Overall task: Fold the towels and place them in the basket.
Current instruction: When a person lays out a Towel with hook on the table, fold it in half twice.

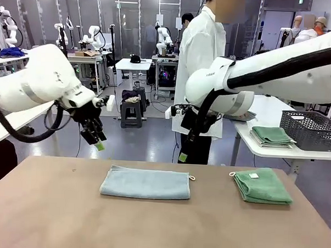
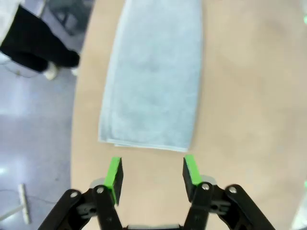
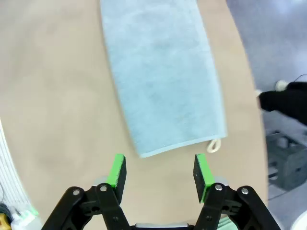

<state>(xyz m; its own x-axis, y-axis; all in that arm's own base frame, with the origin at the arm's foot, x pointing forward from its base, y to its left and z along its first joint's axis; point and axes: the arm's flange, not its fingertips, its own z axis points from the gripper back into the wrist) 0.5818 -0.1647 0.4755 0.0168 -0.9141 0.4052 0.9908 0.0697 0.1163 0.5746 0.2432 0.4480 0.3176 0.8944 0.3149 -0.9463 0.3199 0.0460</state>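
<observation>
While both arms are being held above the smooth brown table (image 1: 40, 217), a pale grey-blue terry towel (image 1: 146, 183) is being seen lying near its middle. It is folded into a long flat rectangle with soft, rounded fold edges and a small cord loop (image 1: 192, 178) at its right end. A mint green terry towel (image 1: 263, 186) is being shown well to its right on the same table, folded into a thicker, squarer pad with a small white tag (image 1: 254, 175) on top. The dark grey wire-mesh basket (image 1: 310, 133), rectangular with flared sides, is being seen on a white side table (image 1: 267, 112) beyond, apart from both towels. A folded green cloth stack (image 1: 272, 135) is lying just beside it.

The left gripper (image 2: 152, 168) is being held open, green pads apart and empty, just short of one narrow end of the grey-blue towel. The right gripper (image 3: 159, 168) is likewise being held open and empty, just off the loop end.

Being counted are two towels on the brown table, one basket, two grippers, and one person in a white coat (image 1: 201, 54) at the far side.
</observation>
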